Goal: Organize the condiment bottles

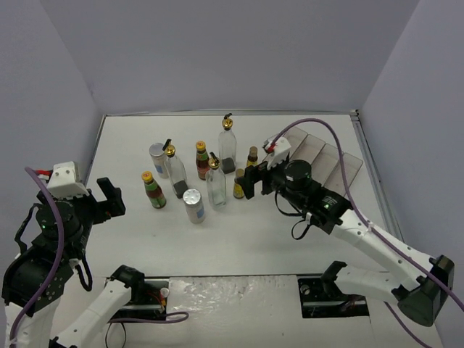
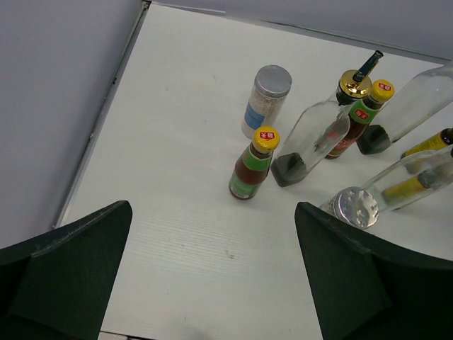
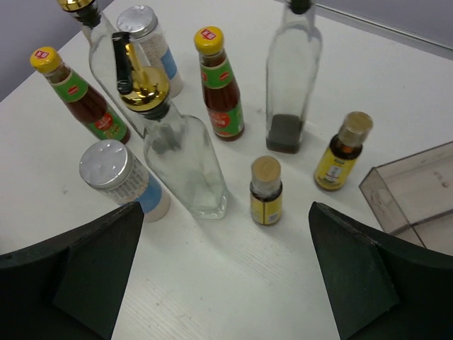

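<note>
One white table (image 1: 290, 239) carries everything shown, walled by pale panels on three sides.

Two arms are mounted at its near edge. The left arm (image 1: 51, 239) is drawn back over the left margin. The left jaws stand spread wide with nothing between them, well apart from the nearest bottle. The right arm (image 1: 362, 232) reaches in from the right toward the bottles. The right jaws are likewise spread wide and grip nothing, and they are still well above the nearer small dark bottle.

A clear plastic rack (image 1: 326, 156) lies at the right rear of the table, behind the right wrist.

The nine condiment bottles all stand upright on the bare table in a loose cluster left of centre, apart from the rack.

- **Tall clear glass, gold pourers (three):**
  - rear tall bottle (image 1: 228, 141), with a dark residue at its base
  - left tall bottle (image 1: 176, 174), also dark at its base
  - middle tall bottle (image 1: 215, 185), which looks clear throughout
- **Red sauce, yellow caps (two):**
  - left sauce bottle (image 1: 153, 190), at the cluster's left edge
  - rear sauce bottle (image 1: 202, 159), between the left and rear tall bottles
- **White shakers, silver lids (two):**
  - rear shaker (image 1: 158, 159), just beside the left tall bottle
  - front shaker (image 1: 193, 205), nearest the arm bases
- **Small dark, yellow labels (two):**
  - far small bottle (image 1: 252, 156), near the rack
  - near small bottle (image 1: 239, 185), just right of the middle tall bottle
</note>
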`<state>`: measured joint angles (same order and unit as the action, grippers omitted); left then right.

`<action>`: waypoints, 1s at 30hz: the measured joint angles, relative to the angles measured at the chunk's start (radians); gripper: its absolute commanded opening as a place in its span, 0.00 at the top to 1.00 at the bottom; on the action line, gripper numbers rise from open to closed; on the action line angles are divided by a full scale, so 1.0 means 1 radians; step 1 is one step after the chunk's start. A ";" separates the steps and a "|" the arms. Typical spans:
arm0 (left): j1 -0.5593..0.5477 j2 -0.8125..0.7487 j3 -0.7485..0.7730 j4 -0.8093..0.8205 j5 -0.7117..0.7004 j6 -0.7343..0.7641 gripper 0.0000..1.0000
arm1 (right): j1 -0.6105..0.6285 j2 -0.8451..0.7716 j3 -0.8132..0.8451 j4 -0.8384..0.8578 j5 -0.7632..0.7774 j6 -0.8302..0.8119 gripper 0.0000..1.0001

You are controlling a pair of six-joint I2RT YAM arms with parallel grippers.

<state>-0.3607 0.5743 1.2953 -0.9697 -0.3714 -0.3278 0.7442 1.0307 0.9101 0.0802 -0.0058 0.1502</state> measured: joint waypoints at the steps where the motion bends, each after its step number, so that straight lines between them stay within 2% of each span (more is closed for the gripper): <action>1: 0.000 0.002 0.000 -0.004 0.000 -0.009 0.03 | 0.037 0.027 0.000 0.025 0.026 -0.004 0.00; 5: 0.000 0.003 0.000 -0.021 0.001 -0.050 0.03 | 0.149 0.126 -0.013 0.138 0.118 -0.022 0.00; 10: 0.000 0.003 0.000 -0.032 0.001 -0.090 0.03 | 0.218 0.223 -0.019 0.247 0.182 -0.047 0.00; 20: 0.000 0.003 0.000 -0.054 0.003 -0.133 0.03 | 0.245 0.388 0.008 0.371 0.307 -0.047 0.00; 30: 0.000 0.003 0.000 -0.074 0.006 -0.141 0.03 | 0.253 0.469 0.017 0.435 0.313 -0.040 0.00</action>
<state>-0.3607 0.5774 1.2953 -1.0432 -0.3659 -0.4686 0.9974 1.4998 0.9268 0.5149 0.3073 0.1099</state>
